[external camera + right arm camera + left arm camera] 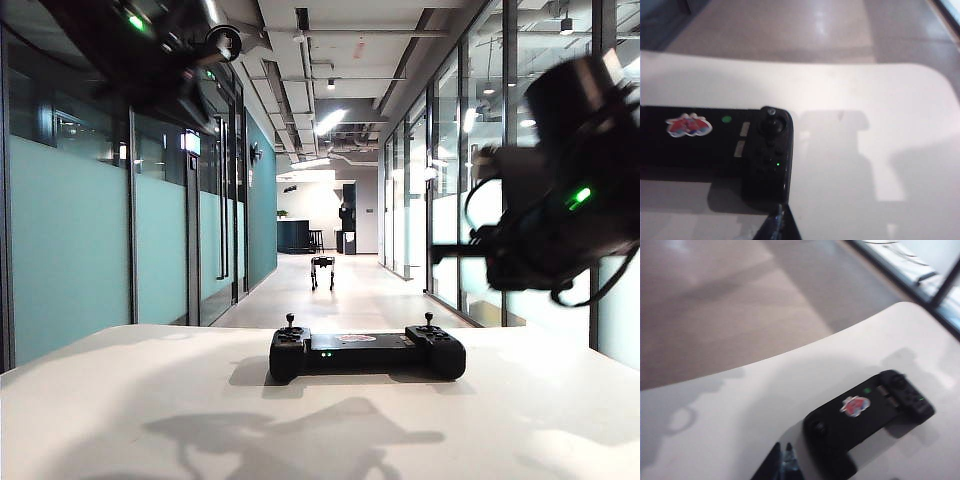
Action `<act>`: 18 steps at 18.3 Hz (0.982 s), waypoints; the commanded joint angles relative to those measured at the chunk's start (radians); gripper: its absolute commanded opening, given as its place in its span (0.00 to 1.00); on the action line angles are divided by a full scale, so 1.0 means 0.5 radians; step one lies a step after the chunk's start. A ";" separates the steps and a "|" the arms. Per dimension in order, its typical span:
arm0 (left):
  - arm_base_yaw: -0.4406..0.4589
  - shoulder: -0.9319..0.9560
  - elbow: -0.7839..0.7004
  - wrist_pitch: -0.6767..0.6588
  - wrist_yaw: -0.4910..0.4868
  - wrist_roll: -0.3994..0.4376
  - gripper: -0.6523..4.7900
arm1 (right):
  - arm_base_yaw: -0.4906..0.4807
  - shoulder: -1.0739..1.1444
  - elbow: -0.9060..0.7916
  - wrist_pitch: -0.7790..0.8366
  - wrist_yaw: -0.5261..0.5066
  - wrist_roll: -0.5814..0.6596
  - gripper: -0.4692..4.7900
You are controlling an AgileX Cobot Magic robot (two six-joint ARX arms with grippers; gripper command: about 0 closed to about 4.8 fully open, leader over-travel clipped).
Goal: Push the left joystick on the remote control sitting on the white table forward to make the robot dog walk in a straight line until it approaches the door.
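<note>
two arms hang high over the white table point(120, 400), and the remote control point(367, 353) sits flat on it, well inside the far rounded edge, with nothing gripping it. no containers on show. the controller is wide, flat and black with bulky rounded ends, a thin stick standing up at each end, small green lights and a reddish sticker on its top face. left gripper point(782, 462) is above the table just beside the controller's nearer end, apart from it; only a dark, blurred tip shows, its jaws shut on nothing. right gripper point(777, 225) is pressed together, fingertips meeting in a point, clutching nothing, hovering just off the controller's end with the stick. down the corridor, the robot dog point(322, 270) stands on the floor, far off.
</note>
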 commanded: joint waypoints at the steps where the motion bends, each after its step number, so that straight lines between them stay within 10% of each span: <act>1: -0.003 -0.230 -0.235 0.084 -0.172 -0.036 0.11 | 0.003 -0.196 -0.137 0.017 -0.059 0.001 0.08; 18: -0.003 -1.553 -1.821 0.701 -0.587 -0.095 0.11 | 0.003 -0.907 -0.424 -0.349 -0.314 -0.052 0.08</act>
